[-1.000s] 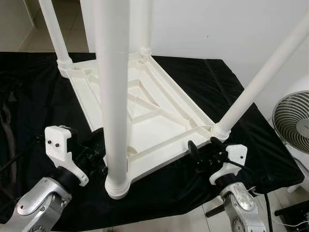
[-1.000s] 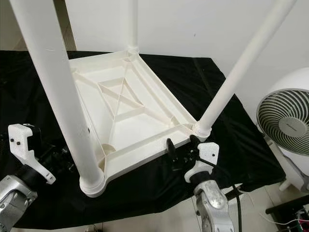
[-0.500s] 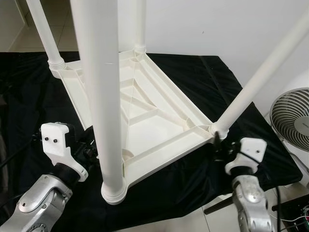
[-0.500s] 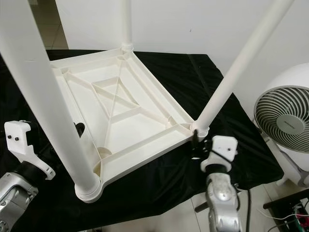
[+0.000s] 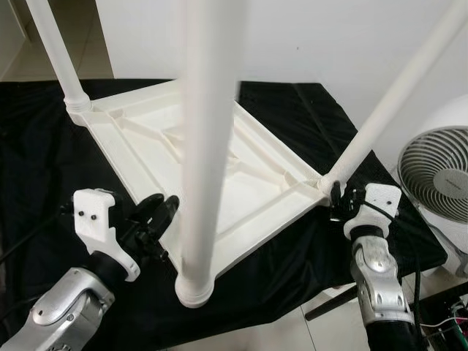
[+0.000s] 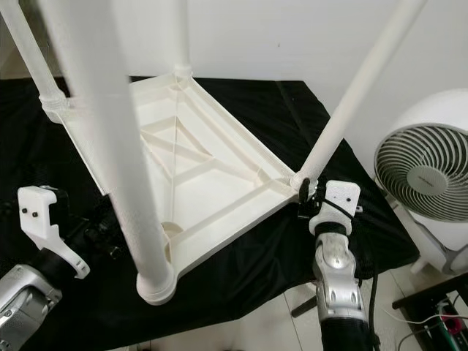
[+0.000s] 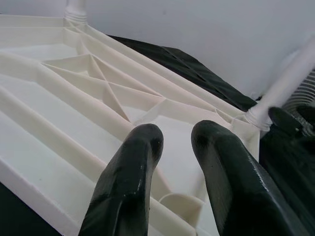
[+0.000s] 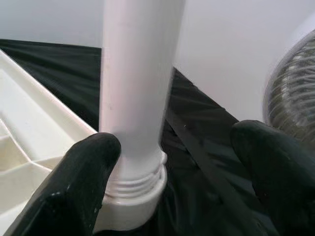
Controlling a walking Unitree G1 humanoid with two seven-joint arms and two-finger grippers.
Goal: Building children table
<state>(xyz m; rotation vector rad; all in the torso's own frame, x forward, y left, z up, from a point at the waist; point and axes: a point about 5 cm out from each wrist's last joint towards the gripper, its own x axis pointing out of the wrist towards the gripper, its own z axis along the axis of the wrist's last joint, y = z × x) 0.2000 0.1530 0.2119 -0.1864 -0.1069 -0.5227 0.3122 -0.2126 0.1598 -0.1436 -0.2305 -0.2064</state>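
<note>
A white plastic children's table (image 5: 146, 157) lies upside down on a black cloth, its legs standing upward. The near leg (image 5: 208, 146) rises in front of me. Beside that leg's base, my left gripper (image 5: 159, 208) hovers at the tabletop's near edge, open with nothing between its fingers (image 7: 142, 147). My right gripper (image 5: 338, 201) is at the near-right corner, open, with its fingers on either side of the right leg's (image 8: 138, 73) threaded collar. One fingertip (image 8: 96, 152) is very close to the collar; I cannot tell whether it touches.
A white fan (image 6: 420, 172) stands on the floor close to the right of the table's corner. The black cloth (image 5: 300, 110) drapes over the support's right and near edges. A white wall runs behind. Cables lie on the floor at the lower right.
The camera has shifted. My right gripper has moved from the tabletop's near edge to the right leg's base. My left gripper's fingers have come forward to the tabletop's edge.
</note>
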